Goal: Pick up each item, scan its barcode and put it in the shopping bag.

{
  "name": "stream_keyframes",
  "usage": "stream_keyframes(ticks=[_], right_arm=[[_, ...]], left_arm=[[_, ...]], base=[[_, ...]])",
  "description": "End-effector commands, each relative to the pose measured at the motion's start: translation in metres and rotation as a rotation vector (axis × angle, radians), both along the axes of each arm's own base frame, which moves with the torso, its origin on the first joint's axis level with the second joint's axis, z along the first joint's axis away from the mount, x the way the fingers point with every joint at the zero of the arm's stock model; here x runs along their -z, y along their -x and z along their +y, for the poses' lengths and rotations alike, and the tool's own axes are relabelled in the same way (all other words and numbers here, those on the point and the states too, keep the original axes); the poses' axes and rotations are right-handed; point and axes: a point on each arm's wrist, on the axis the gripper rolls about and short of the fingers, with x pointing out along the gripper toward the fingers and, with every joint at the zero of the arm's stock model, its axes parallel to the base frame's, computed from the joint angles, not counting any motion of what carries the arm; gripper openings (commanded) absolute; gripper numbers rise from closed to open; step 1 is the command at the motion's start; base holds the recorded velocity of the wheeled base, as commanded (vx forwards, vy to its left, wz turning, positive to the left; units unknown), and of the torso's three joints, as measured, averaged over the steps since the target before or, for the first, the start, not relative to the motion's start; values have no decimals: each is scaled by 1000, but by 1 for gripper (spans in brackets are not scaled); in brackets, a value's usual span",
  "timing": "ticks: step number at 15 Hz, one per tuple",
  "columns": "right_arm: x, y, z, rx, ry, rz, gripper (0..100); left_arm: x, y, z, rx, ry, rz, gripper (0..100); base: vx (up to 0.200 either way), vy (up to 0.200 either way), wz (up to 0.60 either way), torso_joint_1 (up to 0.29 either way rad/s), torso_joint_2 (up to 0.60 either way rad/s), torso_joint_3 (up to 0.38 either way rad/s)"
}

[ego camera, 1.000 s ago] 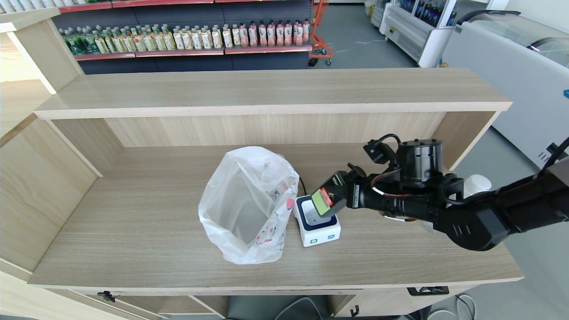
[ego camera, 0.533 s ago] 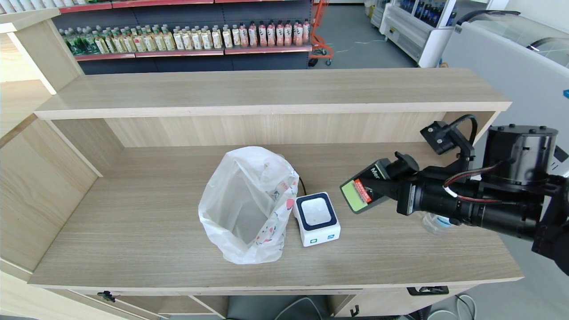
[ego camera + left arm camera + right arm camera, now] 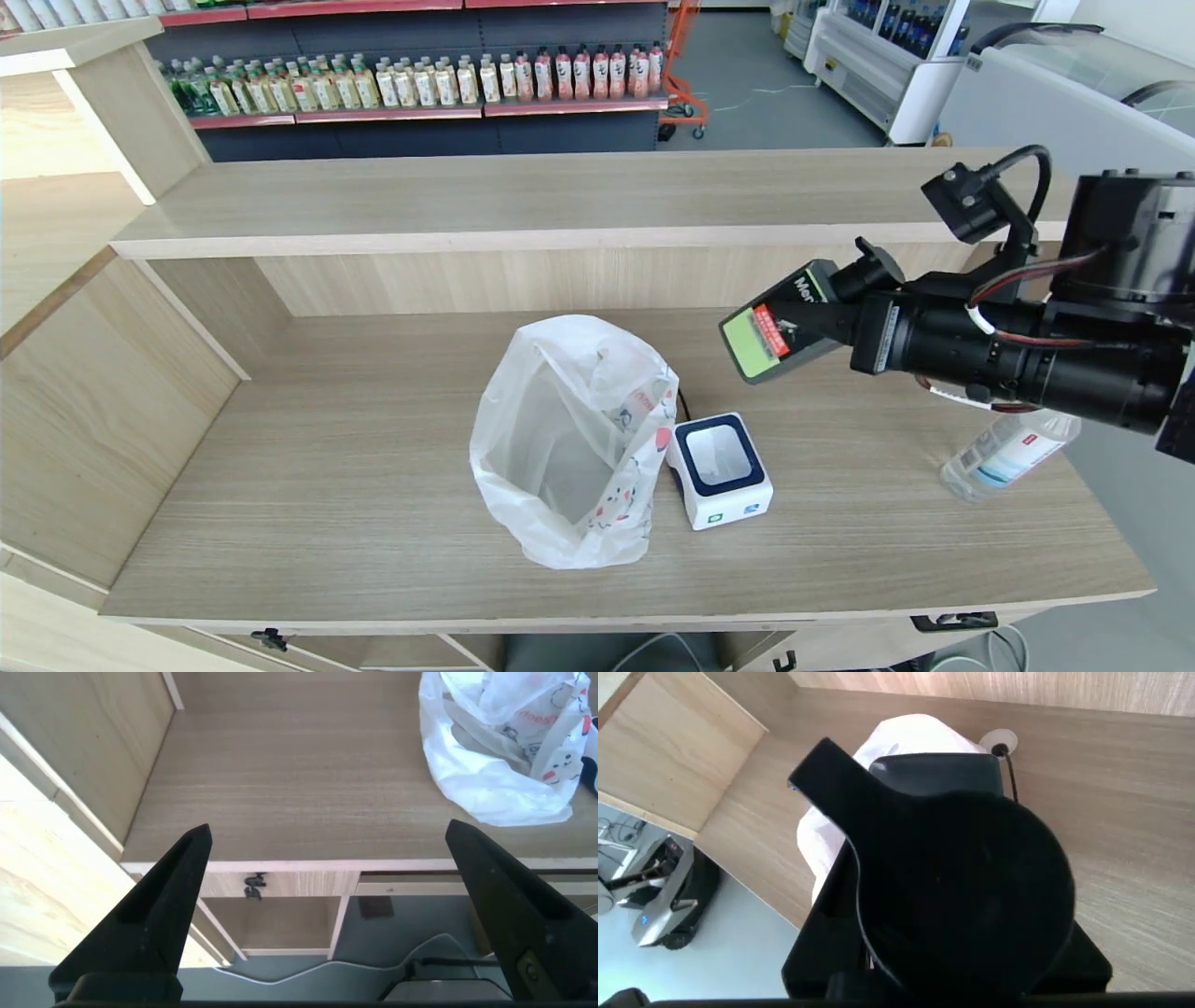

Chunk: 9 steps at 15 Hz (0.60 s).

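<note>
Your right tool [image 3: 826, 313] is clenched on a dark box [image 3: 764, 338], held above the tabletop [image 3: 373, 467] at 2 o'clock from the scanner [image 3: 721, 457]. The shopping bag [image 3: 569, 439] stands just beside the scanner at its 9 o'clock. Your left tool [image 3: 327, 840] is spread wide, holding nothing.

Head camera looks down on the counter [image 3: 355, 485] from above; both wrist cameras also catch the shopping bag [image 3: 560, 448].

Obstructed items.
Clear plastic bottle [image 3: 1006, 455]: upper end hidden behind right arm. Dark green-faced box [image 3: 770, 333]: rear hidden within right gripper [image 3: 826, 313].
</note>
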Motion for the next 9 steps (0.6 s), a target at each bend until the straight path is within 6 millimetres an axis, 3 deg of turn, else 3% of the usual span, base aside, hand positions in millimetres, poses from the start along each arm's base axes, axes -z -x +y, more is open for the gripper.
stream_keyframes(ticks=[1, 9], right_arm=[[13, -32, 20, -14, 6, 70, 0], [94, -77, 60, -72, 122, 135, 0]], left_arm=[[0, 0, 0, 0, 1, 0, 100], [0, 0, 0, 0, 3, 2, 100]], base=[[0, 200, 0, 7, 7, -2], [0, 0, 0, 0, 0, 0]])
